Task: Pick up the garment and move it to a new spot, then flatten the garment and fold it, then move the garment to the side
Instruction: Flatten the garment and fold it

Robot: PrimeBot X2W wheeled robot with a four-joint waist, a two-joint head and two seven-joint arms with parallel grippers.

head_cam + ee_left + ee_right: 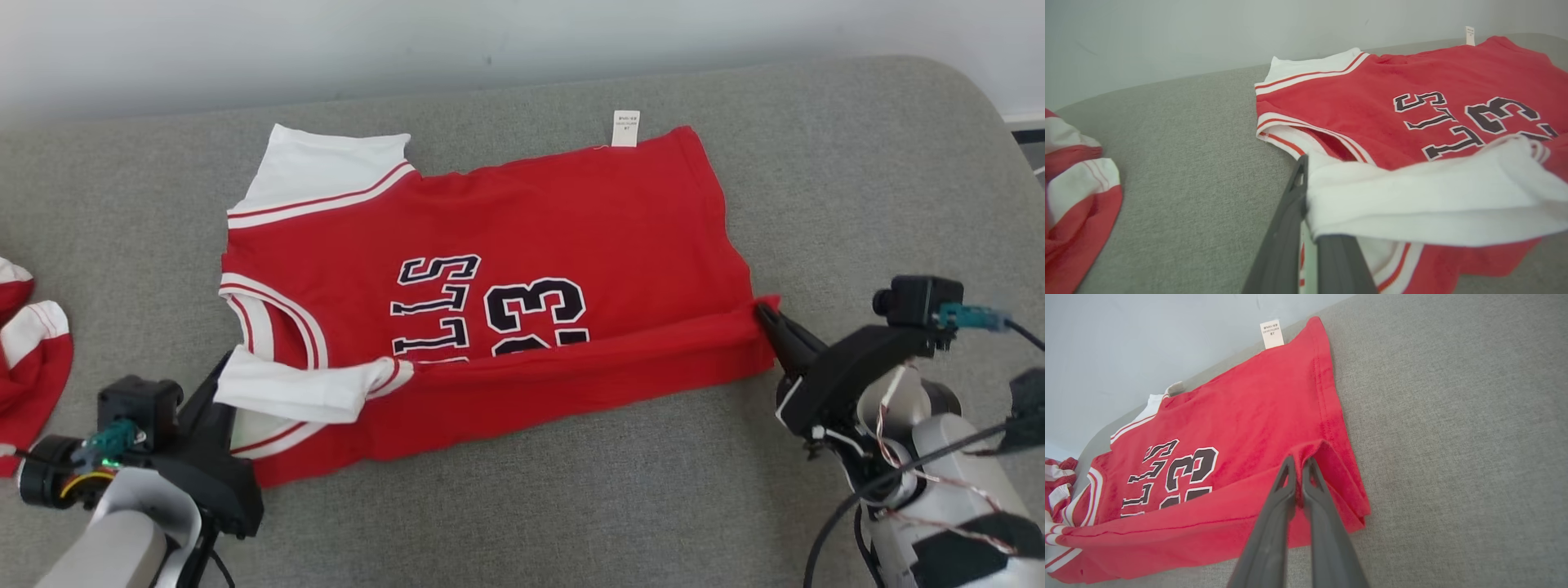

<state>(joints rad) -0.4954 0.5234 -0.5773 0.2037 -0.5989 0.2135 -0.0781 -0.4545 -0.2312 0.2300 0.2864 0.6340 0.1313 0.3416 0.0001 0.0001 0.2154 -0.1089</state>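
A red jersey (522, 237) with white sleeves and dark lettering lies spread on the grey cushion. Its near edge is lifted and folded over toward the middle. My left gripper (224, 384) is shut on the white near sleeve (1412, 196), whose cloth drapes over the fingers (1294, 204). My right gripper (767, 314) is shut on the red hem corner (1310, 451) at the jersey's right end. In the right wrist view the two fingers (1286, 490) pinch the cloth between them. A white label (625, 128) sticks out at the far edge.
Another red and white garment (28, 351) lies bunched at the cushion's left edge, also in the left wrist view (1077, 196). The grey cushion (857, 163) extends bare to the right and in front of the jersey. A pale wall runs behind.
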